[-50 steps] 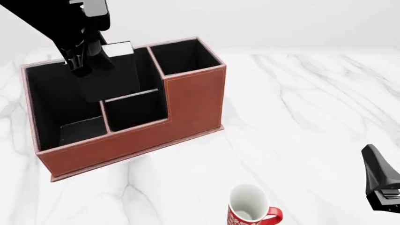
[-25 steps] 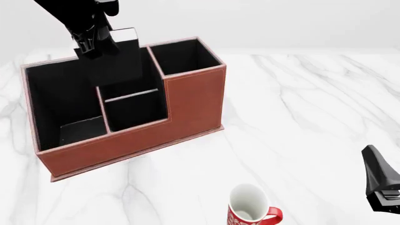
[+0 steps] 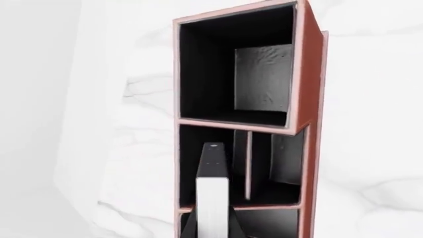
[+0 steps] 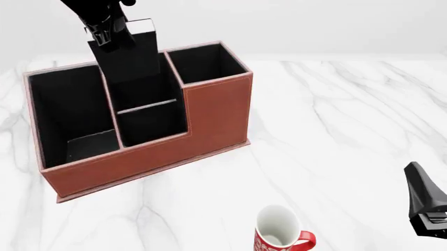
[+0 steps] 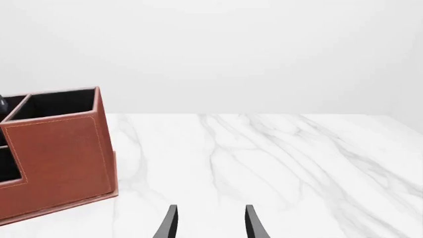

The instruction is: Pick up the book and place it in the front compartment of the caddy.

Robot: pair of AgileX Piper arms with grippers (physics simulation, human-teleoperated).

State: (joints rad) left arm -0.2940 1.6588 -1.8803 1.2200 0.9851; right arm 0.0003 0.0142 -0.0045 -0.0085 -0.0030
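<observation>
In the left wrist view the book [image 3: 213, 198] shows edge-on: black cover, white page edge, held above the middle part of the caddy [image 3: 309, 89], next to the thin partition. The gripper itself just shows at the bottom here. Looks like a thin, stiff, fairly light slab to me, and the smooth cover is probably a bit slippery, so pinching across the flat faces near the top edge seems the sensible hold. In the front view the left gripper [image 4: 104, 32] is clamped on the book's [image 4: 133, 57] upper end, and the book stands almost upright, tilted slightly, with its lower end still above the caddy, over the cell just behind the front compartment [image 4: 150, 123]. A red-and-white mug [image 4: 281, 235] sits on the bench [image 4: 335, 130] well apart from the caddy; it has some white pattern but nothing I can read. In the right wrist view the right gripper [image 5: 209, 223] hangs with fingers spread, holding nothing, caddy [image 5: 59, 153] off to one side. No brands or lettering anywhere.
</observation>
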